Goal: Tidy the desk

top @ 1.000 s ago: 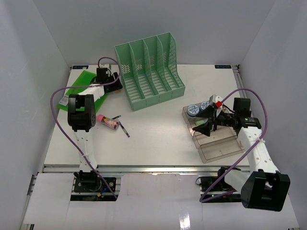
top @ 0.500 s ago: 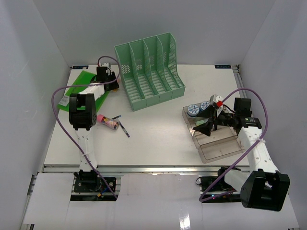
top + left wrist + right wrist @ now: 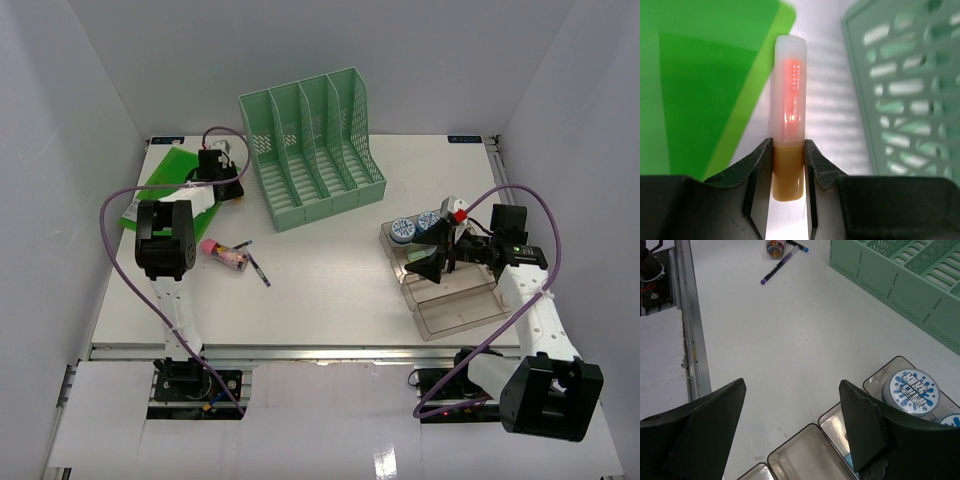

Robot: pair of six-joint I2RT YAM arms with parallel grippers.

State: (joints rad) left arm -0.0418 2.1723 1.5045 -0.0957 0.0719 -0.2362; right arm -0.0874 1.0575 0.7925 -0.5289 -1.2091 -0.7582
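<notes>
One orange highlighter tight in left gripper (right gripper agape)

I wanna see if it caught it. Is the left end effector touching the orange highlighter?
Touching. In the left wrist view, both fingers press against the sides of the orange highlighter, with no gap.

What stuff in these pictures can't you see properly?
- Left wrist view: the print on the highlighter held in the left pincer is too small to read.
- Right wrist view: the second round tin is cut off by the right edge.
- Top view: the pink things beside the pen are too small to name.
</notes>
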